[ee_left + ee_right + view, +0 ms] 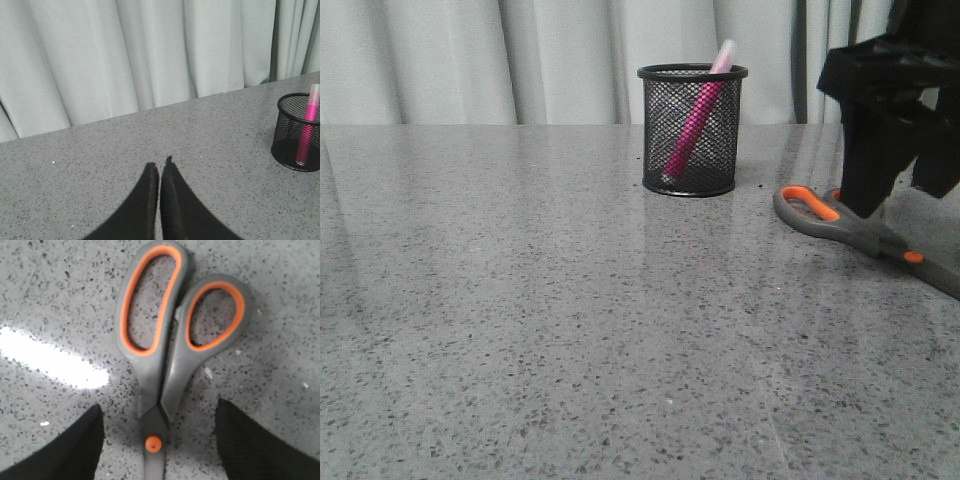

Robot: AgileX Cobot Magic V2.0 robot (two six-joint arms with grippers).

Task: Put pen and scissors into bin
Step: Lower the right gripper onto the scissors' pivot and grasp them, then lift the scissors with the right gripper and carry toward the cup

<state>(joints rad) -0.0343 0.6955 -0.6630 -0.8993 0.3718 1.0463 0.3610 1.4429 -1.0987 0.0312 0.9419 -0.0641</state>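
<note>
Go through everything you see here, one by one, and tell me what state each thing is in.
pen: in the bin, leaning, capped end above the rim.
bin: upright on the table, holding the pen.
scissors: flat on the table, blades closed, not gripped.
left gripper: shut, empty, above bare table.
right gripper: open, fingers straddling the scissors near the pivot.

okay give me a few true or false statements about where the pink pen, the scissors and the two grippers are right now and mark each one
1. The bright pink pen leans inside the black wire-mesh bin. True.
2. The grey, orange-lined scissors are in the bin. False: they lie flat on the speckled grey table.
3. The right gripper is open, a finger on each side of the scissors. True.
4. The left gripper is open. False: it is shut and empty.
5. The scissors' blades are spread apart. False: the handles sit together.
</note>
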